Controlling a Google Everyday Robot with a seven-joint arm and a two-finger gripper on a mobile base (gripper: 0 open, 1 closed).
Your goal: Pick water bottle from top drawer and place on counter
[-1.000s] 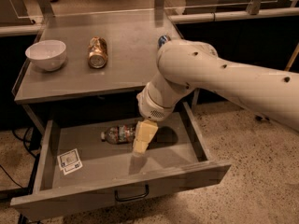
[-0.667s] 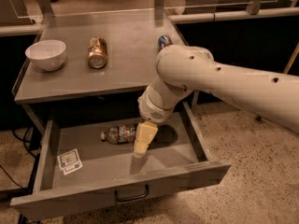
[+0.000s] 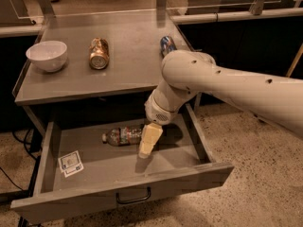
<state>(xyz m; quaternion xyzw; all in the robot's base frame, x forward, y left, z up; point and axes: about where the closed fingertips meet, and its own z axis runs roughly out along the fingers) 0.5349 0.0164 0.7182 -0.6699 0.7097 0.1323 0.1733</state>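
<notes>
— Where is your claw sitting right now?
— I'm hanging my claw [image 3: 144, 151] down inside the open top drawer [image 3: 102, 167]. It's pointing at the drawer floor, right at the right-hand end of the water bottle [image 3: 122, 136]. Whether it's touching the bottle, I can't tell.
— Apart or together?
— I can't tell that either; from here it's showing as one pale block.
— And the bottle?
— It's lying on its side toward the back of the drawer, white cap pointing left. It's sitting well apart from the white square-marked card [image 3: 71, 162], which is lying near the front left corner. The black pull handle [image 3: 133, 196] is hanging on the drawer front.
— What's the worktop [image 3: 128, 65] carrying?
— A white bowl [image 3: 46, 55] is standing at the left and a gold can [image 3: 98, 53] is lying near it. A blue-silver can [image 3: 166, 44] is peeking out behind my arm [image 3: 227, 86], which is reaching in from the right across the worktop's front corner
</notes>
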